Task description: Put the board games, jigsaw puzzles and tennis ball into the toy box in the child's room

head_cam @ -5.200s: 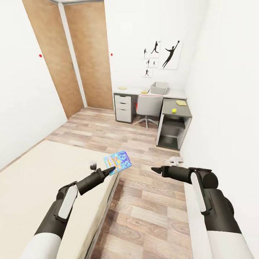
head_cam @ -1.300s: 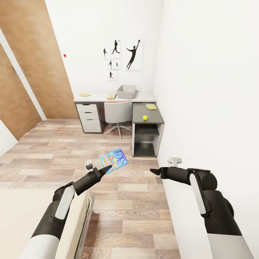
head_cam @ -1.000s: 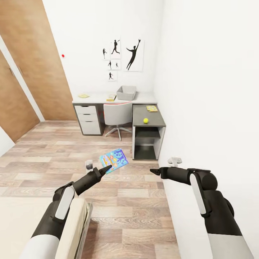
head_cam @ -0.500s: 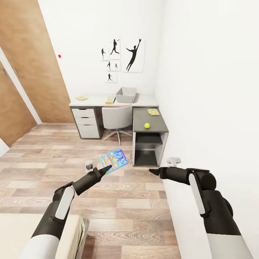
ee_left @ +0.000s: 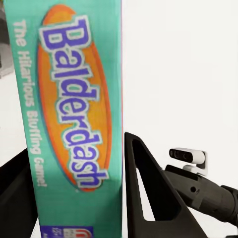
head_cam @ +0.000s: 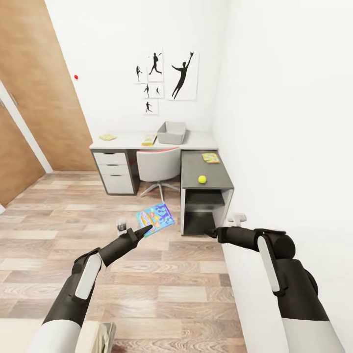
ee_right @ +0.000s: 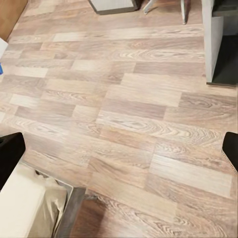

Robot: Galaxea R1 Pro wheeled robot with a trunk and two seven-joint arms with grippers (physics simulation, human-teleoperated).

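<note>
My left gripper [head_cam: 146, 229] is shut on a blue cartoon board game [head_cam: 156, 219], held above the floor. In the left wrist view its teal "Balderdash" edge [ee_left: 69, 119] stands between the black fingers [ee_left: 148, 198]. My right gripper [head_cam: 212, 232] is open and holds nothing, its fingers [ee_right: 10, 153] wide apart over the floor. Ahead stands the table [head_cam: 196, 142] with the grey toy box [head_cam: 171, 132] at its back. A tennis ball [head_cam: 202, 179] and a jigsaw puzzle [head_cam: 211, 157] lie on the darker wing. Two more flat yellowish items [head_cam: 149, 140] [head_cam: 108, 137] lie on the pale top. The bed's corner [head_cam: 95, 338] shows at the bottom left.
A grey swivel chair [head_cam: 158, 166] is tucked under the desk. Wooden doors [head_cam: 39, 98] line the left wall. The white wall [head_cam: 284, 147] runs close along my right arm. Wood floor [head_cam: 162, 279] lies between me and the desk.
The view has moved toward the desk, which now looks nearer, and the bed has slid almost out of view. Both arms hold the same pose, the left still gripping the game.
</note>
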